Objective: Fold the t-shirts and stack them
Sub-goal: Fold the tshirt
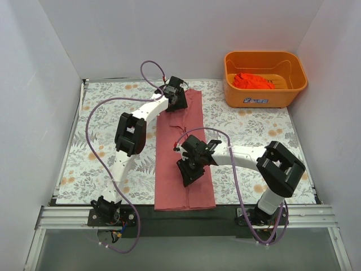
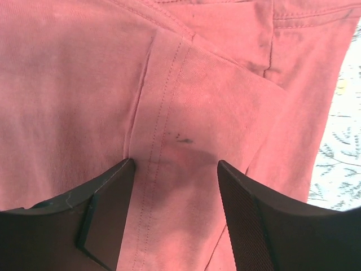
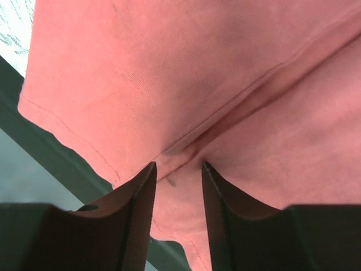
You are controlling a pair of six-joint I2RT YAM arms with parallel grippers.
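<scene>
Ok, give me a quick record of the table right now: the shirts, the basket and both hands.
pink shirt: folded into a long strip on the table, running from far to near
orange shirt: crumpled inside the basket
basket: far right corner of the table
left hand: open, over the pink shirt's far end
right hand: open, low over the pink shirt's near half
stack: not yet started

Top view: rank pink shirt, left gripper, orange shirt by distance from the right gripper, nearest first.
1. Pink shirt: directly beneath the right gripper, table centre.
2. Left gripper: over the shirt's far end.
3. Orange shirt: inside the basket, far right corner.
</scene>
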